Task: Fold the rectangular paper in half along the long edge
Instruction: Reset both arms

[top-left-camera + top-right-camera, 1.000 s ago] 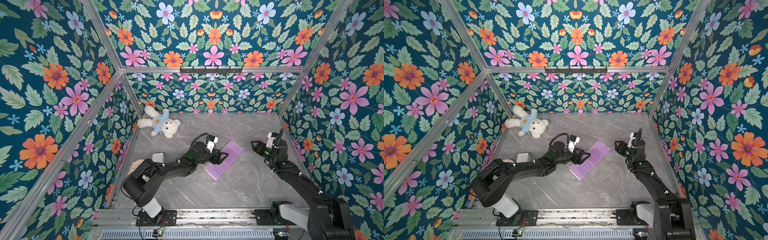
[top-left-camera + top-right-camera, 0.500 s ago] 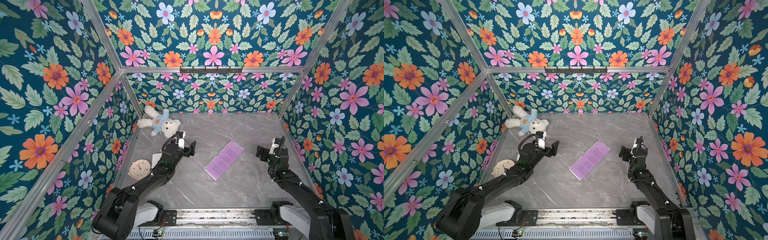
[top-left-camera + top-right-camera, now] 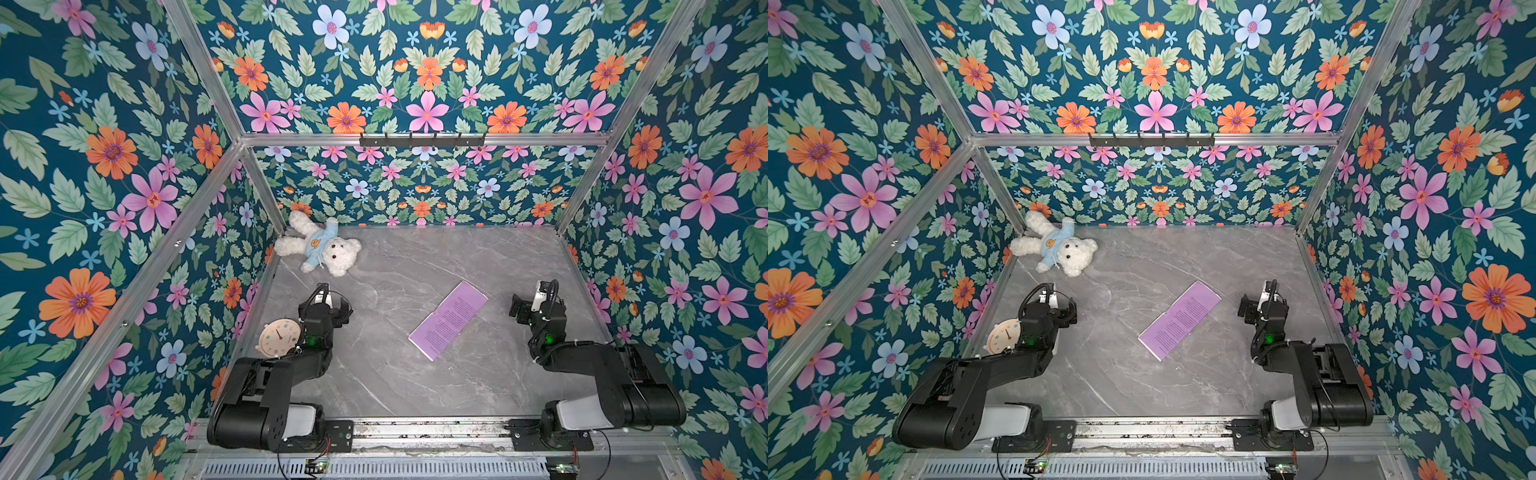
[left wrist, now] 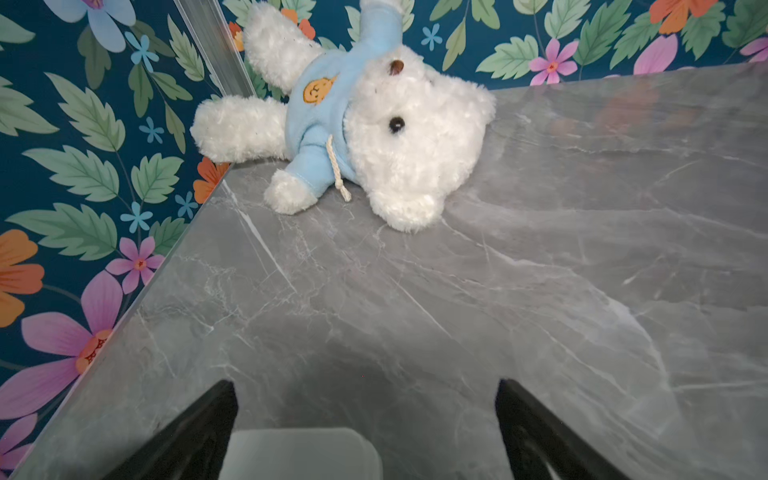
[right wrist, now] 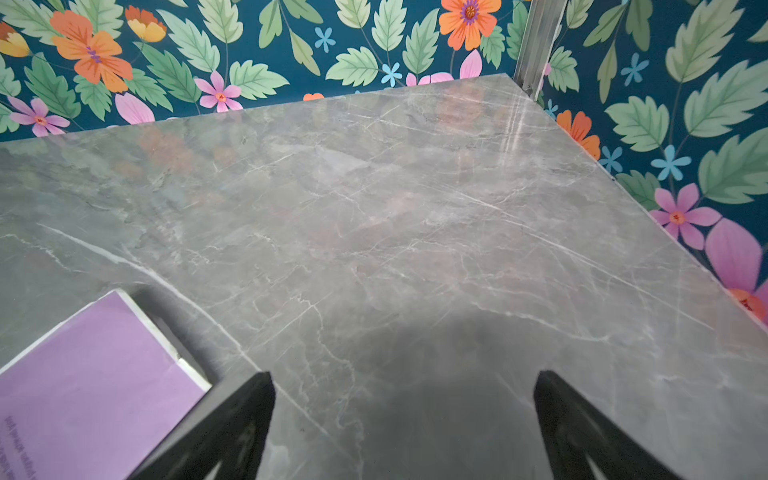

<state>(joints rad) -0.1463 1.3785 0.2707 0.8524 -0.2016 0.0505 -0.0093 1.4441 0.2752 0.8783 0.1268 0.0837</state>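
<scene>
The folded purple paper (image 3: pixel 449 320) is lying flat on the counter (image 3: pixel 395 386), between both arms and closer to the right fingers (image 5: pixel 232 419). Those and the left fingers (image 4: pixel 199 428) are gaping wide, holding nothing, so I am guessing the folding is finished.

black arms (image 3: pixel 286 370), white base covers (image 3: pixel 301 419), green lights (image 3: pixel 311 341), looped cables (image 3: pixel 555 293)

Floral teal walls (image 3: pixel 124 166) on aluminium framing (image 3: pixel 415 139) enclose a grey marble tabletop (image 3: pixel 415 374).
</scene>
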